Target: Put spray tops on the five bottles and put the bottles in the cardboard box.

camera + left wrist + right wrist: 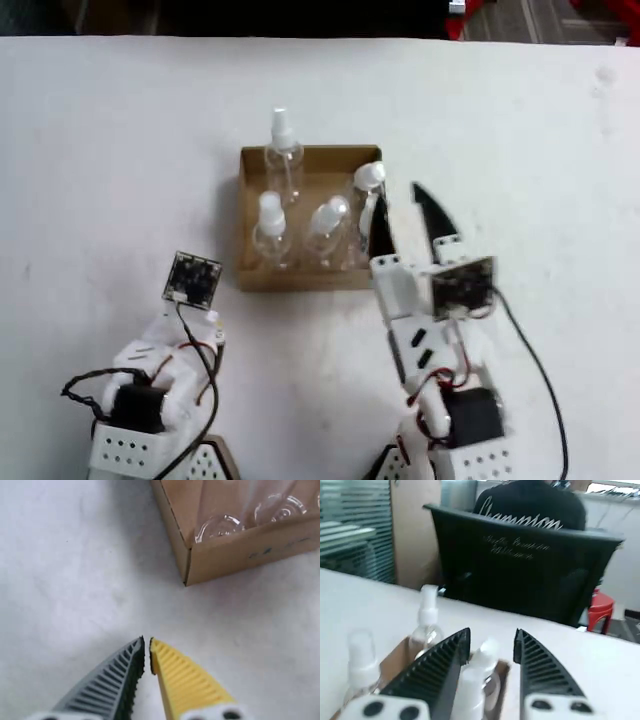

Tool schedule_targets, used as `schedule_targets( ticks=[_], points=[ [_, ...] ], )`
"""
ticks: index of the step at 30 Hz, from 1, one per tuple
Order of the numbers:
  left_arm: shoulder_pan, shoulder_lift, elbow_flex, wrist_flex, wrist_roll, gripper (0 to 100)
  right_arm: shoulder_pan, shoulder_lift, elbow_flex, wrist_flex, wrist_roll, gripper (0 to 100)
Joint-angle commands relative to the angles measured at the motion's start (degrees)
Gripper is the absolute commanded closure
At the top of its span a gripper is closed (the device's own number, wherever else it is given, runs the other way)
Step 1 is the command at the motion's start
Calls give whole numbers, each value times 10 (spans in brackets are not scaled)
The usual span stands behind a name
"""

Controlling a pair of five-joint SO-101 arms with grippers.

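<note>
Container: the cardboard box (300, 278) is sitting open-topped on the white table (120, 150), ahead of and between the two arms.
Contents: five clear bottles are standing upright inside the box. They are the rear bottle (283, 168), the front-left bottle (272, 238), the middle bottle, the right-wall bottle and the right-front bottle.
Fittings: a white spray top (281, 125) is sitting on the rear bottle, and the other four are each wearing one too.
Right gripper: the right gripper (492, 636) is hanging over the box's right wall with its jaws spread wide, gripping nothing. One black finger (378, 228) is crossing the wall just beside the right-wall bottle. The other finger is lying outside the box, over the table.
Left gripper: the left gripper (147, 644) is pointing down at bare table. Its grey and yellow fingertips are drawn almost together, with nothing between them. It is sitting near a front corner of the box and apart from it.
Background: a black office chair (520, 565) is standing beyond the table's far edge.
</note>
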Motion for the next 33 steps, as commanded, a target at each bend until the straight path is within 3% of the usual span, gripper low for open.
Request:
schedule_targets(
  ticks=[1,13,16,19,26,30,33],
  points=[
    [-1,-4,1,1,-7,976,34,-5,-127,64,4,875],
    [-9,-5,-30,2,-7,976,66,-54,-352,423,4,879],
    [-51,-5,-56,1,-7,976,68,-100,-374,487,4,887],
    [-114,-5,-92,4,-7,976,79,-86,-405,558,4,987],
    [-146,-5,-109,6,-4,977,88,-92,-367,572,3,981],
    [-143,-5,-150,86,-7,977,90,-91,-302,520,7,983],
    [-146,-5,-149,79,-7,977,91,-91,-196,448,8,983]
  ],
)
